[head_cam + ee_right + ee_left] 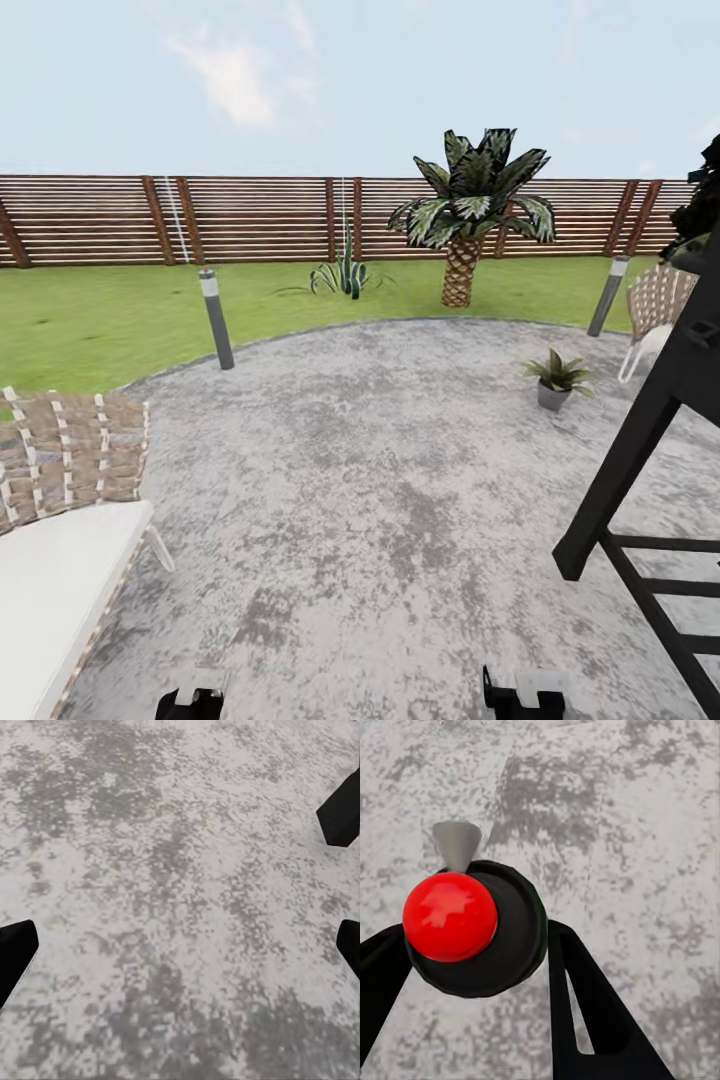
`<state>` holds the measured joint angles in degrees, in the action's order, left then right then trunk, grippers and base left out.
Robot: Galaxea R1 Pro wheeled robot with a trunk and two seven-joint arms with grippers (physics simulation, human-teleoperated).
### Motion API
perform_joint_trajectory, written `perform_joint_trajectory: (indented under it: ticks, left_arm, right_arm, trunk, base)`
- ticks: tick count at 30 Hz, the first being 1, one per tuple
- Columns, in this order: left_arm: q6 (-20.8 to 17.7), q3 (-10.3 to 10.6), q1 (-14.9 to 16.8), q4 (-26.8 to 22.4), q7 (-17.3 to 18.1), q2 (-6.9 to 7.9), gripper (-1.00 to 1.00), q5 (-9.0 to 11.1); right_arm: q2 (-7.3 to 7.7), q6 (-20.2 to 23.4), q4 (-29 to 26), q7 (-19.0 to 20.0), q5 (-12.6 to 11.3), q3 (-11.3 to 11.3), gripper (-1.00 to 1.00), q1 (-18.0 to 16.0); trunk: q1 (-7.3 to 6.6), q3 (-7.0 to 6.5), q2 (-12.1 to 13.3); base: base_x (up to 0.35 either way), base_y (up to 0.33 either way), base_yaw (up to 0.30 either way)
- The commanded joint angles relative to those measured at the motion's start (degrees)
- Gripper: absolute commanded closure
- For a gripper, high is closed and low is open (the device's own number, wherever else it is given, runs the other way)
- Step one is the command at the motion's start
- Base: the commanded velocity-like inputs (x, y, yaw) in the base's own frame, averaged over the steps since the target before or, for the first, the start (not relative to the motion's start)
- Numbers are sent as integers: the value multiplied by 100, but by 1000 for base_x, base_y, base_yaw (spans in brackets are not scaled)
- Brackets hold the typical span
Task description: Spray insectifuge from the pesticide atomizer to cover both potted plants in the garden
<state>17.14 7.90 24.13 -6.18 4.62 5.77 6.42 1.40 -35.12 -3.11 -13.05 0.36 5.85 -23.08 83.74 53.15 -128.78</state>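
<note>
The round, mottled grey paved patio (400, 480) is broad, and the small grey-potted rosette of pointed green leaves (556, 379) near its far right edge is well apart, so spraying from here would probably fall short. My left fingers (585, 1005) grip the dark round-bodied pesticide atomizer (472, 926) with its glossy red cap, and a loose hold could tip it. My right fingers (341, 814) are spread wide over bare paving.

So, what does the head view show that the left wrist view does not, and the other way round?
Head view only: a small potted plant on the patio, the palm-like plant, the wooden fence, the lawn, two bollard lights and woven chairs. Left wrist view only: the pesticide atomizer, red-topped, held between the left gripper's black fingers. Both show the grey paved patio.
</note>
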Motion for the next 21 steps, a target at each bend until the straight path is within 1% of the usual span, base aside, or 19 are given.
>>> perform_joint_trajectory:
  ticks: [1, 21]
  left_arm:
    - [18, 43, 4, 4, 22, 3, 100, 61]
    - [18, 45, 4, 11, 22, 3, 100, 61]
  right_arm:
    - [0, -4, 4, -50, 6, 48, -100, -3]
    - [0, -4, 4, -40, 8, 48, -100, -3]
  trunk:
    - [2, 5, -2]
    - [2, 5, -2]
  base:
    - [337, 0, 0]
    - [338, 0, 0]
